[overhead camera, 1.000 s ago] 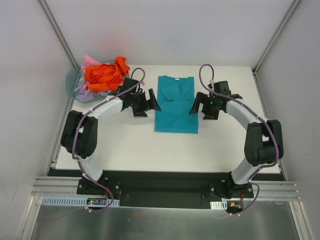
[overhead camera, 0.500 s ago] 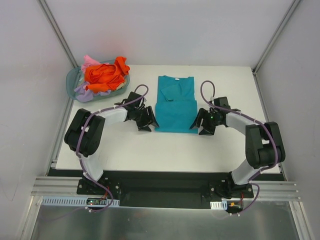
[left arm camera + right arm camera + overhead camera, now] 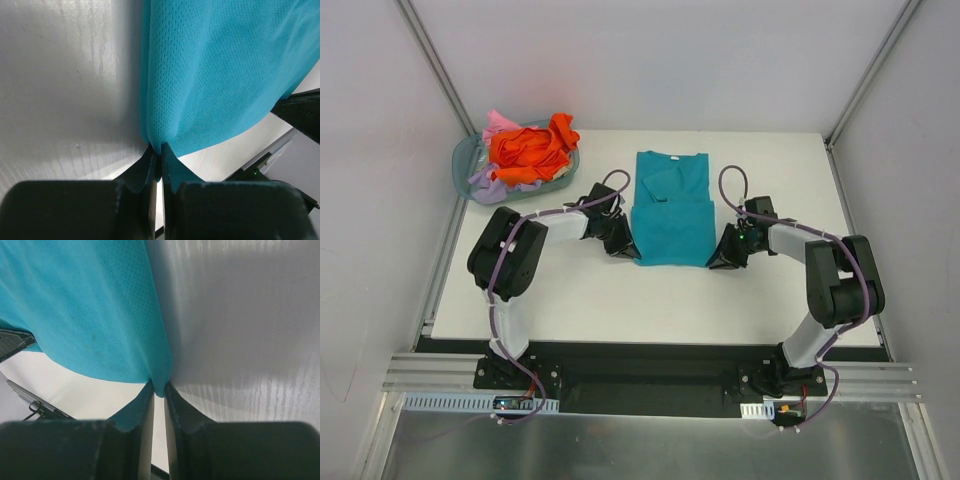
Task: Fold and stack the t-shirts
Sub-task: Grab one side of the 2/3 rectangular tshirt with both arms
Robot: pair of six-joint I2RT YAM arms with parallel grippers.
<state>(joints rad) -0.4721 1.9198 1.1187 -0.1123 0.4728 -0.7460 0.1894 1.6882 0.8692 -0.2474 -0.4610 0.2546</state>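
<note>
A teal t-shirt (image 3: 670, 205) lies folded lengthwise in the middle of the white table, its collar at the far end. My left gripper (image 3: 633, 255) is shut on its near left corner; the left wrist view shows teal cloth (image 3: 210, 75) pinched between the fingertips (image 3: 159, 152). My right gripper (image 3: 712, 262) pinches the near right corner, and its wrist view shows the teal corner (image 3: 100, 315) caught between the tips (image 3: 160, 390). Orange (image 3: 528, 148), lavender (image 3: 485, 185) and pink (image 3: 498, 122) t-shirts lie heaped at the far left.
A round translucent grey-blue basket (image 3: 463, 158) holds the heap of shirts at the far left corner of the table (image 3: 580, 300). Grey walls close in the table on three sides.
Both grippers have moved toward the near edge along the teal t-shirt's sides, come down to its near corners and shut on them.
</note>
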